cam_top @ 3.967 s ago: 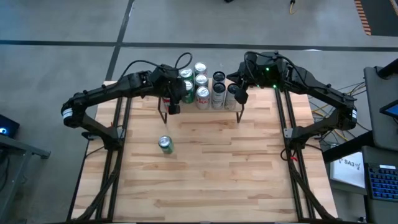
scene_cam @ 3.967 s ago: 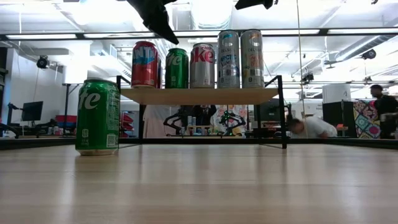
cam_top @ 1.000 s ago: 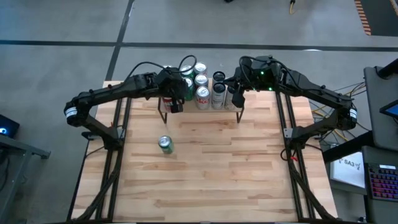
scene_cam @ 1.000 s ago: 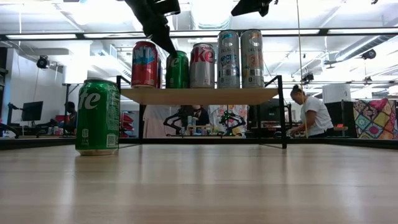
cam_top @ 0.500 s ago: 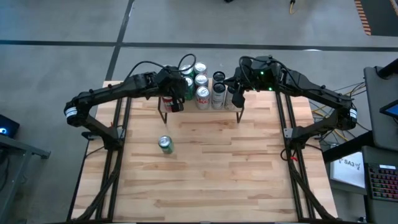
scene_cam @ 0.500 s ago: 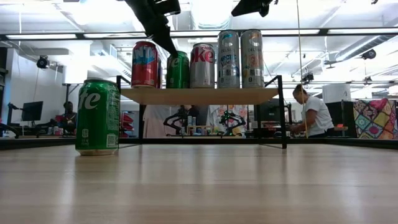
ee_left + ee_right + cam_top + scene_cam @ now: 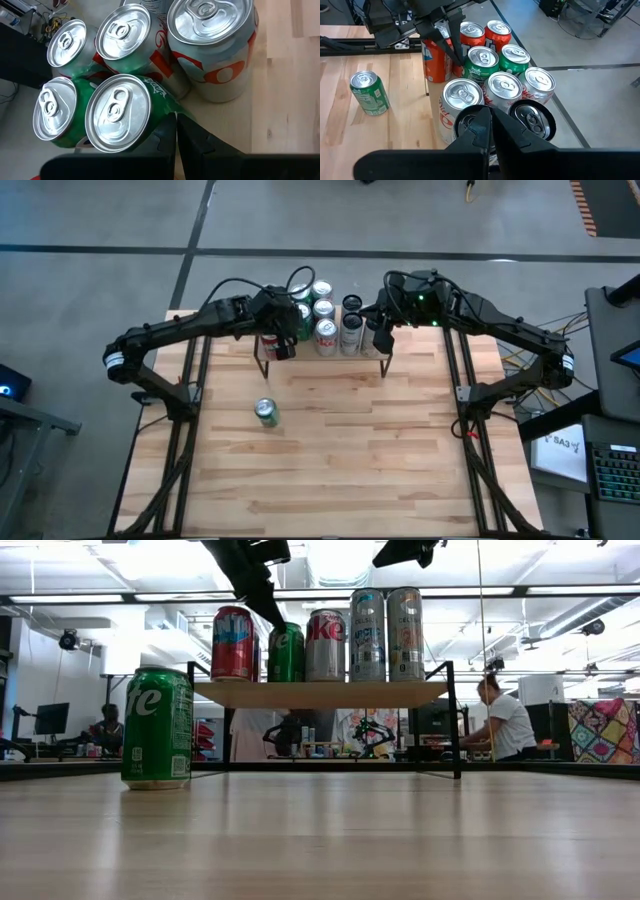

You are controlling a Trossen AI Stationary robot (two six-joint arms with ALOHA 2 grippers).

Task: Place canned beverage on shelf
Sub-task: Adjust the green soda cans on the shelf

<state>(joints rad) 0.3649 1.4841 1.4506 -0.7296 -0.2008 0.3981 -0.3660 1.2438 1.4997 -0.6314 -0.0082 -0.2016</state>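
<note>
The shelf is crowded at the far edge of the table, and one green can is left standing alone on the tabletop, well apart from the shelf and nearer the left arm's side. No can is being carried.

The left gripper is seen hanging over the left end of the shelf, its fingers pressed together on nothing, the tip just beside the top of a green shelved can. In the left wrist view those closed fingers are set right against that can's side; whether contact is made cannot be told. It may be a nudge to tidy the row, judged only from the pose.

The right gripper is held above the right end of the shelf, likewise clamped shut and empty, over the silver cans.

So the step in hand is judged to fall between placements. Next, the lone can would have to be fetched: the left gripper lifted clear of the shelved cans, opened wide, lowered around the can's body, then closed. A free spot on the packed shelf must be found too.
</note>
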